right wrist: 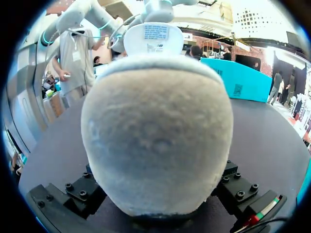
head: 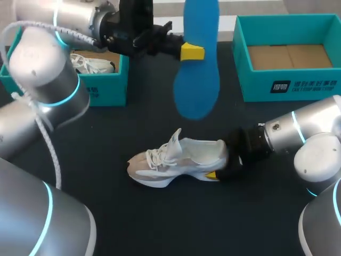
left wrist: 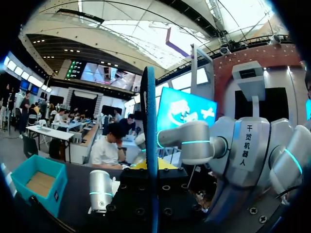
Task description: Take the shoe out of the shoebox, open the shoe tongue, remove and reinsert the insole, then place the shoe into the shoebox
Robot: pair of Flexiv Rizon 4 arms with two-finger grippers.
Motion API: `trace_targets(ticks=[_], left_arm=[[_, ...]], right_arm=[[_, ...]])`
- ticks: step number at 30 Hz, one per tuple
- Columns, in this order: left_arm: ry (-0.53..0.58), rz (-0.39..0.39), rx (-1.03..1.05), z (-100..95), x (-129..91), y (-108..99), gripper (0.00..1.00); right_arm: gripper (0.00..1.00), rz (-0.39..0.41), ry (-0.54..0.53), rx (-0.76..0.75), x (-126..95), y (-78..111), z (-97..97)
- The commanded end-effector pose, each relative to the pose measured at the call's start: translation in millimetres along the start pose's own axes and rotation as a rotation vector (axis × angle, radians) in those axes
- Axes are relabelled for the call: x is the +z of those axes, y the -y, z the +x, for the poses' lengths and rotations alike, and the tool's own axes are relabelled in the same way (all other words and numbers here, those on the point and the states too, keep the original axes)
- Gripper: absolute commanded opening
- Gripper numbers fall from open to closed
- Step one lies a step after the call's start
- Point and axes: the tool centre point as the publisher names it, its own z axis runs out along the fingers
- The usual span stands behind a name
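Note:
My left gripper [head: 190,52] hangs high over the back of the table, shut on a blue insole [head: 198,80] that dangles upright from it. In the left wrist view the insole [left wrist: 149,136] shows edge-on between the yellow tips of this gripper [left wrist: 151,166]. A white and beige shoe [head: 176,159] stands on the black table, toe pointing left, tongue raised. My right gripper [head: 226,165] grips its heel from the right. In the right wrist view the fuzzy heel [right wrist: 158,136] sits between the two fingers [right wrist: 80,191], which press it from both sides.
A teal shoebox [head: 104,88] at the back left holds another white shoe [head: 93,65]. A second teal shoebox [head: 290,82] at the back right shows only its cardboard floor. Black table [head: 160,218] stretches in front of the shoe.

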Motion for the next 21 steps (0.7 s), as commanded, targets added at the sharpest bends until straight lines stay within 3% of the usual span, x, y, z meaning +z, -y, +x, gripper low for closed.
trace_targets(ticks=[1, 14, 21], left_arm=[[-0.646, -0.009, 0.000, -6.5, 0, 3, 0.00], [-0.646, -0.009, 0.000, -6.5, 0, 3, 0.00], [-0.515, 0.047, 0.073, 14.8, 4, 35, 0.00]], right_arm=[[0.00, 0.002, 0.002, 0.000, 6, 2.6, -1.1], [0.00, 0.002, 0.002, 0.000, 6, 2.6, -1.1], [0.00, 0.002, 0.002, 0.000, 6, 2.6, -1.1]])
